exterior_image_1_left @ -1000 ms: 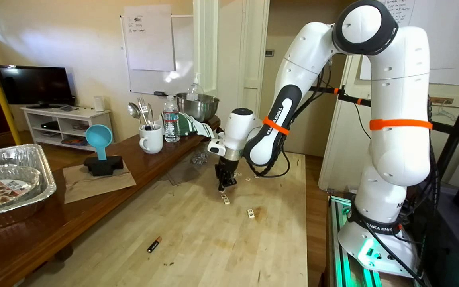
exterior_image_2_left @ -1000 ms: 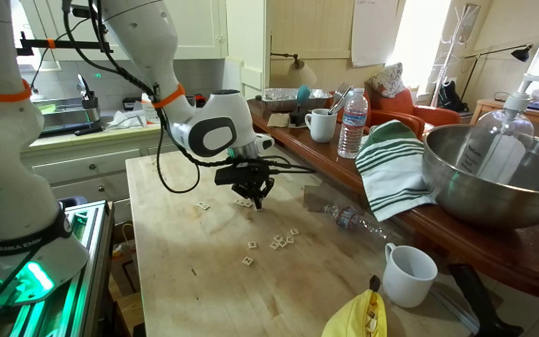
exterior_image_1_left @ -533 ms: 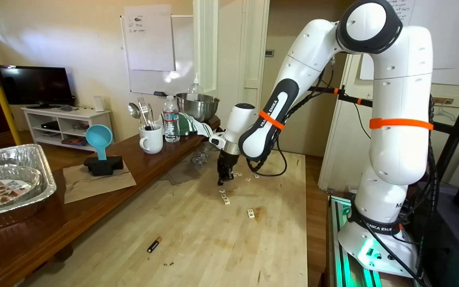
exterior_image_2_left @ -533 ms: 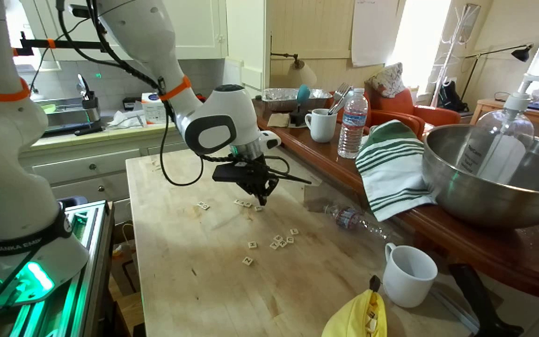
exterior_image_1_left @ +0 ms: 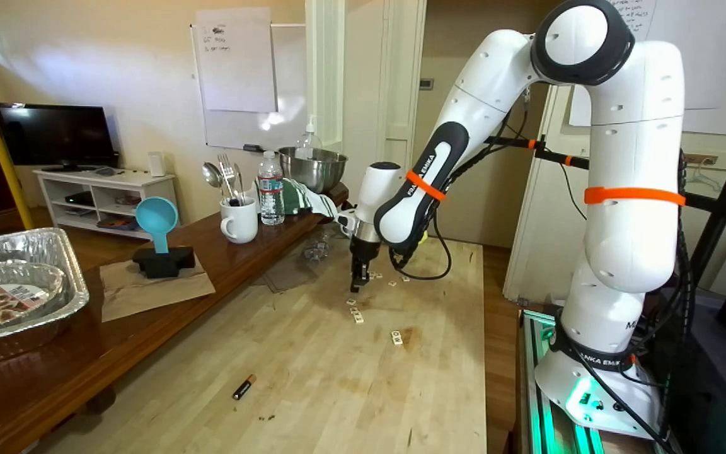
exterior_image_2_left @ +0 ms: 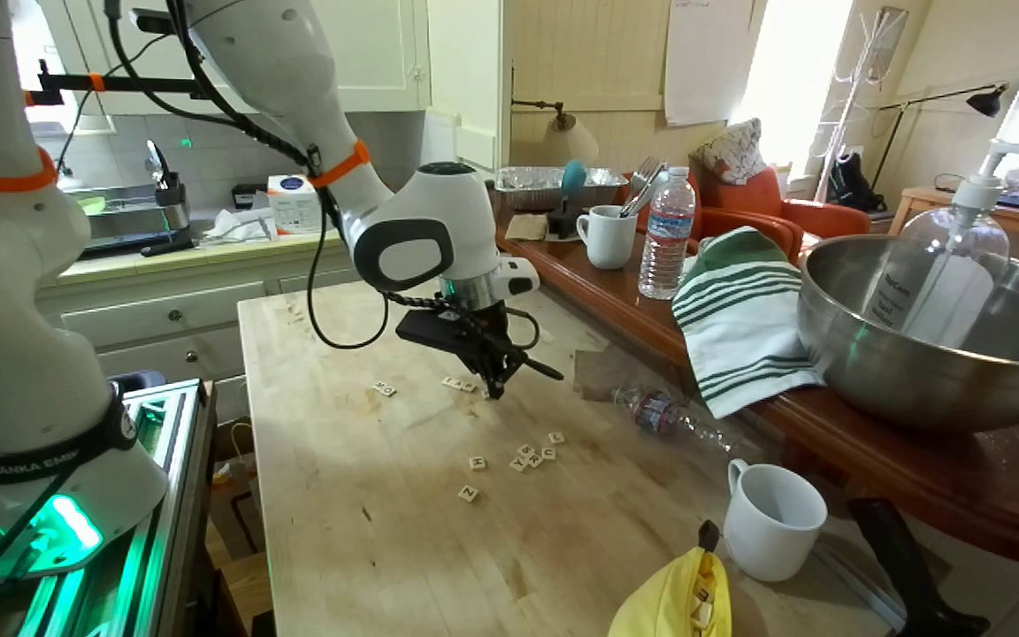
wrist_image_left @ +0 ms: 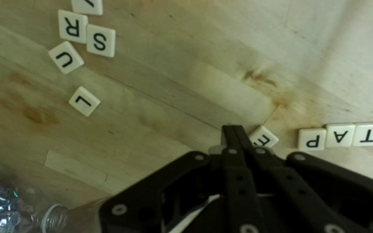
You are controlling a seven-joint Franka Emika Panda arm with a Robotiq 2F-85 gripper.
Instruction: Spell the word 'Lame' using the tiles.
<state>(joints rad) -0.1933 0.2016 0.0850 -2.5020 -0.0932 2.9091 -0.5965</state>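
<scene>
Far left of the gripper (wrist_image_left: 233, 127), in the wrist view, a clear plastic bottle (wrist_image_left: 15, 207) lies with its threaded neck turned towards the gripper. Well left of it too come tile U (wrist_image_left: 66, 57), tile R (wrist_image_left: 73, 26), tile L (wrist_image_left: 84, 101), a part-seen tile (wrist_image_left: 89, 8) cut by the top edge, and tile S (wrist_image_left: 101, 40), which sits against tile R. Next comes the gripper, its two fingers (wrist_image_left: 233, 161) pressed together, and in both exterior views it points down over the wooden table (wrist_image_left: 173, 81). Just right of the fingertips (wrist_image_left: 228, 130), and partly hidden by them, is tile E (wrist_image_left: 264, 136); whether they touch it, I cannot tell. Farther right, tile P (wrist_image_left: 311, 139), tile A (wrist_image_left: 340, 135) and tile T (wrist_image_left: 368, 134) form a close row
</scene>
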